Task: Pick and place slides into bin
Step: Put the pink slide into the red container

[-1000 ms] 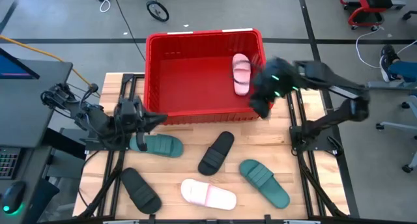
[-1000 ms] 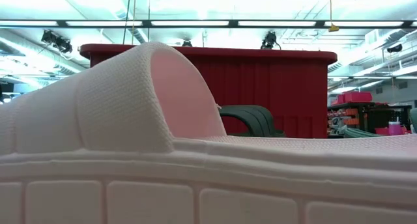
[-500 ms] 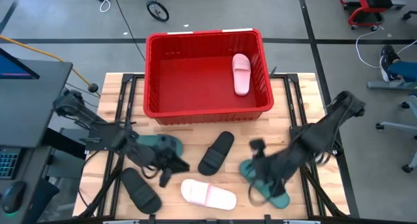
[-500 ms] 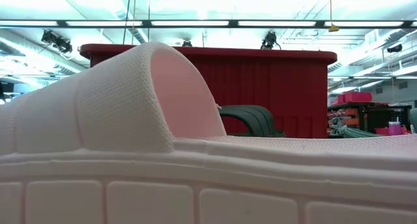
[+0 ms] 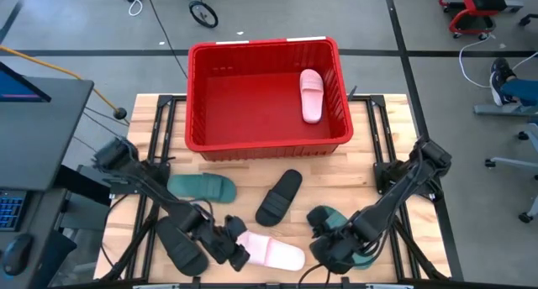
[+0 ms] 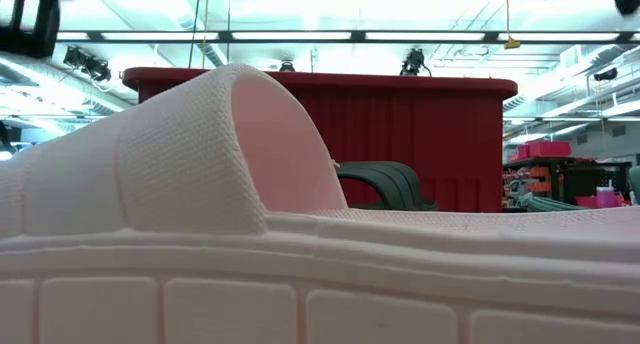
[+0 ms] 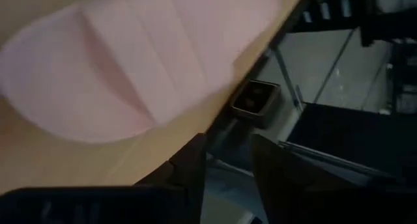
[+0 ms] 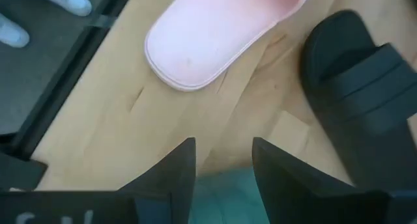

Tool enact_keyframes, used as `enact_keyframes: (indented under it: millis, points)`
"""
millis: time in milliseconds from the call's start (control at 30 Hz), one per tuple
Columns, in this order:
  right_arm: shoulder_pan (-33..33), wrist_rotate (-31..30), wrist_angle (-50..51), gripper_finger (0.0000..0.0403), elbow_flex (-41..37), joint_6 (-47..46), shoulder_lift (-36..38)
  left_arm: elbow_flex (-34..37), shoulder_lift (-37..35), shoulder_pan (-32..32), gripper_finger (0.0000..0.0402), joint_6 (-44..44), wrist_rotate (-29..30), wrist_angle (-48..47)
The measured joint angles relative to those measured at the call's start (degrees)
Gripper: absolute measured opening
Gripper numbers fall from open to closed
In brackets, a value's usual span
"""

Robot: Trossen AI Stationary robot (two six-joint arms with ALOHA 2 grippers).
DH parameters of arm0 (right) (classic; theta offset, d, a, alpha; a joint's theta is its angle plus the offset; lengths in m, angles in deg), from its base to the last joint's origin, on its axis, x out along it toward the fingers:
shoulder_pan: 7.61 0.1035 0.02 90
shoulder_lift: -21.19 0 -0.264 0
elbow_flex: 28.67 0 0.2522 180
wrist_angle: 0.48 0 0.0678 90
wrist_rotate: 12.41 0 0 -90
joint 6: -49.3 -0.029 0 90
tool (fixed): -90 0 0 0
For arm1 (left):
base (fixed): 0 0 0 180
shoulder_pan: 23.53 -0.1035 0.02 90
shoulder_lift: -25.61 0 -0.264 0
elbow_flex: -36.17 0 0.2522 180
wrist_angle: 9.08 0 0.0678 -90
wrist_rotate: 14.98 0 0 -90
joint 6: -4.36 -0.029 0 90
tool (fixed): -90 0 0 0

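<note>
Six slides are in sight: one pink slide [image 5: 311,95] lies inside the red bin [image 5: 195,96], against its right wall, toe toward the far side, and five lie on the tabletop [image 5: 395,129] in front of the bin. A green slide [image 5: 202,187] sits near the bin's left front corner, and a black slide [image 5: 279,197] lies just right of it, angled toward the bin. Nearer the front edge, a second black slide [image 5: 181,244] rests on the left, a second pink slide [image 5: 273,251] in the middle, and a second green slide [image 5: 336,226] on the right, mostly covered by the right arm. The left gripper [image 5: 234,249] is low over the tabletop at the left end of the near pink slide; its wrist camera shows the jaws standing apart with nothing between them, out past the slide's rounded end [image 7: 117,61] and over the tabletop's edge. The right gripper [image 5: 329,249] is down at the near end of the right-hand green slide; its jaws are parted and empty over bare wood, with a strip of green just beneath them, the near pink slide [image 8: 215,28] ahead and the black slide [image 8: 365,100] off to one side. From table height, the near pink slide [image 6: 200,184] fills the foreground, with a black strap [image 6: 385,184] and the bin's red wall [image 6: 440,134] behind it.
</note>
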Motion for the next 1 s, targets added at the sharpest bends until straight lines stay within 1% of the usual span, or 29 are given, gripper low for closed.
enact_keyframes:
  millis: [133,233,400,500,700,767,867,1000]
  points:
    - [0.0,0.0,-1.3,0.0156,0.0,-3.4,-1.5,0.0,5.1,-0.5,0.0155,1.9,0.1,3.4]
    - [0.0,0.1,-2.0,0.0156,0.0,-5.0,-1.3,0.0,7.4,-1.5,0.0177,4.7,0.2,3.6]
    - [0.0,0.1,-2.9,0.0154,0.0,-5.7,0.8,0.0,8.3,-2.7,0.0207,6.0,-0.1,3.0]
    - [0.0,0.1,-3.3,0.0153,0.0,-5.7,2.1,0.0,8.2,-2.7,0.0217,7.5,0.1,3.9]
    - [0.0,0.0,-4.5,0.0153,0.0,-2.9,3.1,0.0,7.4,-1.5,0.0214,9.0,0.3,4.5]
    - [-0.3,-0.2,-5.1,0.0153,0.0,-2.8,3.1,0.0,7.4,-1.4,0.0209,8.1,0.4,4.4]
    - [-0.7,-1.9,-5.6,0.0153,0.0,-2.8,3.1,0.0,7.6,-1.8,0.02,6.1,2.4,3.9]
    - [-1.0,-2.9,-6.1,0.0153,0.0,-2.8,3.1,0.0,7.7,-3.1,0.0186,4.2,3.0,4.0]
